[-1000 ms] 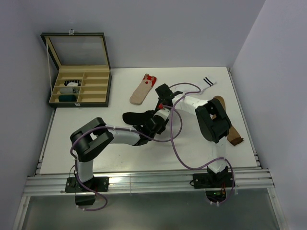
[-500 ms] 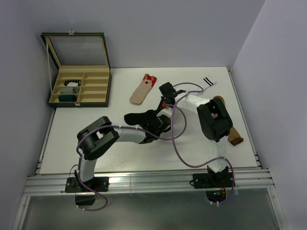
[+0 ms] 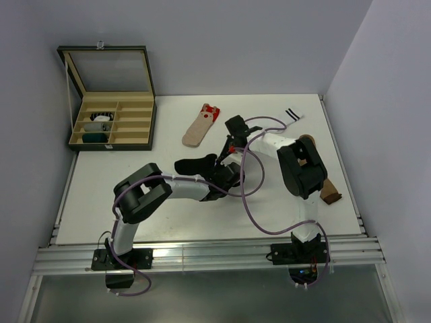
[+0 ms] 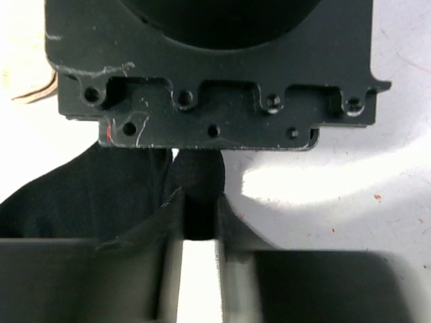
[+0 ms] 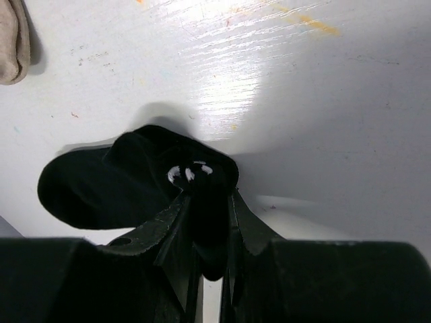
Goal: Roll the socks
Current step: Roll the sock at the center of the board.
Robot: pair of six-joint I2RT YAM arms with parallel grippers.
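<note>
A black sock [image 3: 193,163] lies mid-table, its toe to the left. My right gripper [image 5: 207,195] is shut on its bunched cuff end, where white stripe marks show. My left gripper [image 4: 199,202] comes from the opposite side, and its fingers pinch a fold of the same black sock [image 4: 81,195] right below the right gripper's body [image 4: 209,67]. From above, the left gripper [image 3: 225,173] and the right gripper [image 3: 229,148] meet at the sock's right end. A beige sock with a red cuff [image 3: 200,126] lies behind. A white sock with black stripes [image 3: 291,114] lies at the back right.
An open compartment box [image 3: 111,101] holding several rolled socks stands at the back left. A brown sock [image 3: 328,190] lies by the right edge, partly under the right arm. The beige sock's toe [image 5: 10,40] shows at the right wrist view's top left.
My left gripper has narrowed onto the black sock's fold, and the left arm has shifted a little to the right. The right gripper has stayed in place.
</note>
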